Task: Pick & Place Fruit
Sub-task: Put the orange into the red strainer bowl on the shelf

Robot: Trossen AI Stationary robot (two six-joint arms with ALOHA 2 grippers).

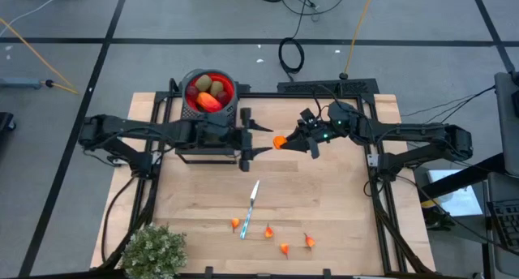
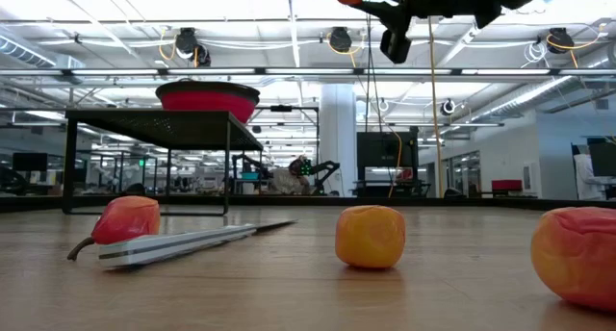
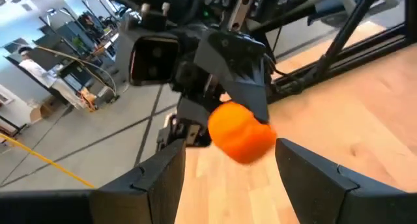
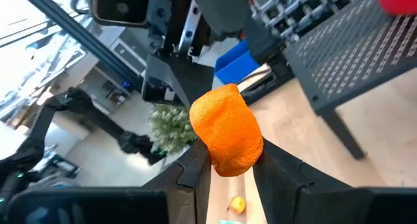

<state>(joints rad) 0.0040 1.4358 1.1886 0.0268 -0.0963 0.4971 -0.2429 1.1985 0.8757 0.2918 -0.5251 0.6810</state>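
On the pale wooden desk [image 1: 324, 198], set on a grey floor crossed with dark tape lines, small red-orange fruit bits [image 1: 284, 248] lie scattered near the front edge beside a knife [image 1: 250, 208], and a bushy plant [image 1: 154, 251] stands at the front left corner. A red bowl [image 1: 210, 92] holding several fruits sits on a black mesh stand [image 1: 203, 145] toward the back left. Above mid-desk the right claw [image 1: 284, 142] is clamped on an orange fruit [image 1: 279, 141], held off the surface. The left claw [image 1: 253, 139] faces it just beside, fingers [image 3: 159, 178] apart and empty. Behind the desk, the low view shows a long workshop with ceiling lights and what may be other robot rigs.
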